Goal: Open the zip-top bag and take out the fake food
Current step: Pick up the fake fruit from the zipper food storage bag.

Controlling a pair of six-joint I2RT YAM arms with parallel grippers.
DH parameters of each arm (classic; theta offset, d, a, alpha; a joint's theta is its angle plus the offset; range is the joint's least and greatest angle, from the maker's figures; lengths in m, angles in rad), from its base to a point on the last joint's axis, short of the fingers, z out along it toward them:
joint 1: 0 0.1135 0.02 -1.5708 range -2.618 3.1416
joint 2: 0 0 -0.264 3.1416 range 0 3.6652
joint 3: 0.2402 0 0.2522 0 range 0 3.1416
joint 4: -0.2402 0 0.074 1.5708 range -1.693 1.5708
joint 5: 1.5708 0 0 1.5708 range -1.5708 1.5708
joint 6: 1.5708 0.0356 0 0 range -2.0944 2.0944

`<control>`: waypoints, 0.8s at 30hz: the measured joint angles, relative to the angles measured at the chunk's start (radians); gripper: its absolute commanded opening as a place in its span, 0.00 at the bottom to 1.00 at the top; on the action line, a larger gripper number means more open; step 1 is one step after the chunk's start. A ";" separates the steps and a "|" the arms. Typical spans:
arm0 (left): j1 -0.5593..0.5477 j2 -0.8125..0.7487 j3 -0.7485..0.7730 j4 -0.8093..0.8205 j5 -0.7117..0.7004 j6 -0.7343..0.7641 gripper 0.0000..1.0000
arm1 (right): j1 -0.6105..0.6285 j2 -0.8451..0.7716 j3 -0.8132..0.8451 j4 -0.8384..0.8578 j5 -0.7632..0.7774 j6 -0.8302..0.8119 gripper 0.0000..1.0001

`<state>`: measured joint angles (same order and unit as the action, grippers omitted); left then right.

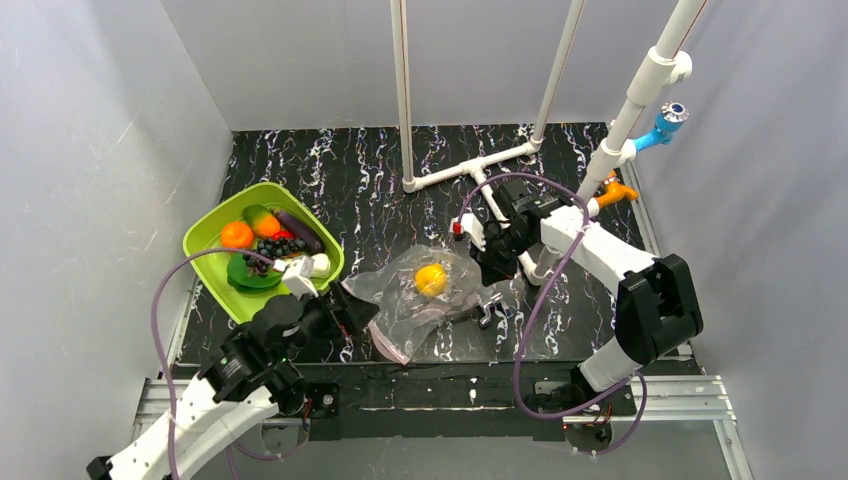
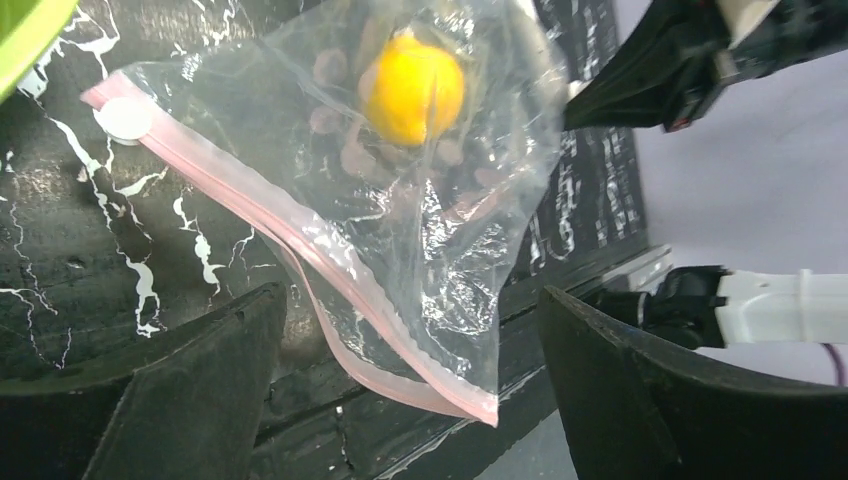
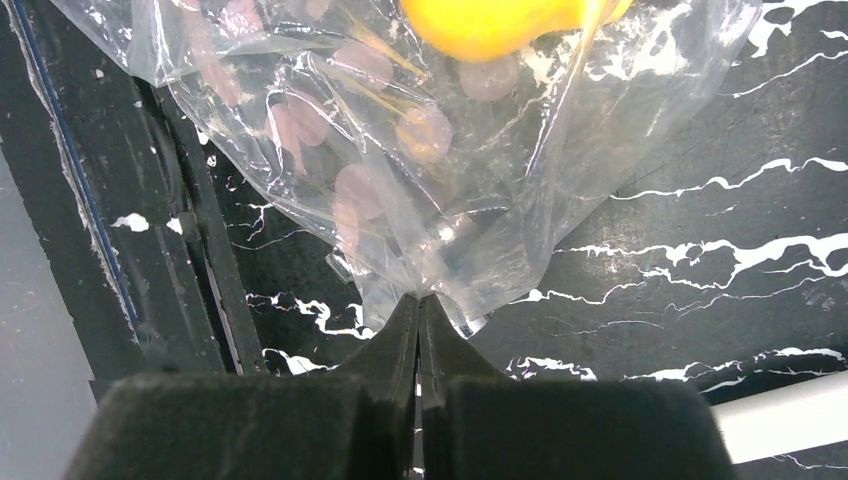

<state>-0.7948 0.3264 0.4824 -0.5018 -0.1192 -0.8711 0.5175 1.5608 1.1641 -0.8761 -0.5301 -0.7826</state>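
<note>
Right claw [image 3: 418, 300] pinched shut on corner of clear crinkly zip-top bag [image 3: 400, 150], end away from zip. Left claw [image 2: 408, 300] spread wide, holds nothing; pink zip strip [image 2: 250, 215] just ahead of it. Bag mid-bench [image 1: 340, 170], yellow plastic lemon [image 1: 431, 279] inside. Film probably thin, slippery, floppy: grip stiffer zip edge. Lime-green tray [image 1: 205, 232] of toy produce to left; small metal fitting [image 1: 487, 315] beside bag.

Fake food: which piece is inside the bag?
The yellow lemon, seen through the clear zip-top bag. The other pieces lie in the lime-green tray.
</note>
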 measured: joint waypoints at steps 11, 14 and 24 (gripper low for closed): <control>0.001 -0.114 0.062 -0.288 -0.058 -0.090 0.13 | -0.026 0.000 0.005 0.003 -0.011 0.028 0.01; 0.001 0.024 0.102 -0.318 -0.024 -0.086 0.14 | -0.026 0.004 0.005 0.003 -0.017 0.037 0.01; 0.001 0.140 -0.067 -0.011 0.029 -0.111 0.17 | -0.027 0.011 0.005 0.004 -0.031 0.049 0.01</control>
<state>-0.7937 0.4667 0.4152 -0.5125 -0.0898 -0.9825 0.4900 1.5723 1.1690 -0.8719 -0.5613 -0.7338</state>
